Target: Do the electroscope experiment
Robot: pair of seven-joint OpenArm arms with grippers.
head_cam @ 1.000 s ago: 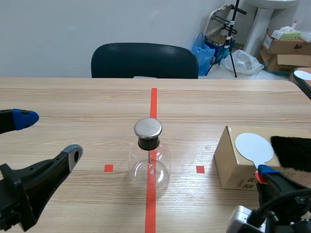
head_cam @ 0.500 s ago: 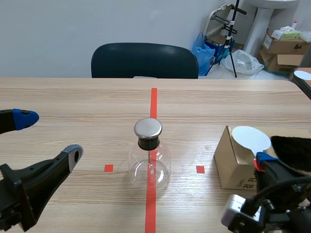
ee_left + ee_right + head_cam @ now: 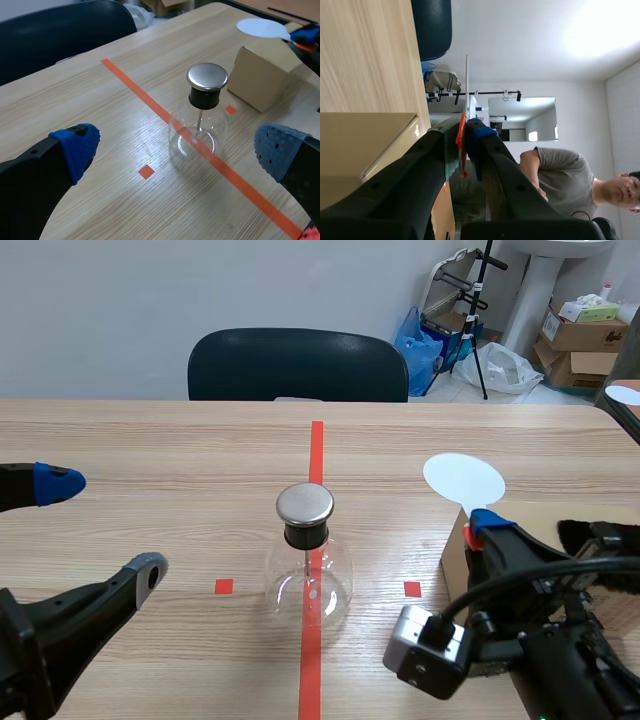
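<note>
Electroscope (image 3: 307, 565) mid-table | left gripper (image 3: 100, 527) apart | right gripper (image 3: 480, 526) clamped on white paddle (image 3: 463, 478) near cardboard box (image 3: 260, 80)

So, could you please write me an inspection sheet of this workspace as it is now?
surface: wooden table with orange-red tape marks; no spill seen.
job's things: glass flask with metal cap, upright on the centre line; white disc held up near the box; dark fuzzy thing on the box, partly hidden.
clutter: nothing seen.
jaws: left jaws open, empty, apart from the flask; right jaws shut on the disc's handle.
cables: one black cable looping along the right arm, not touching the flask.
surroundings: chair behind the table; cartons and bags on the floor; a person in the right wrist view.
</note>
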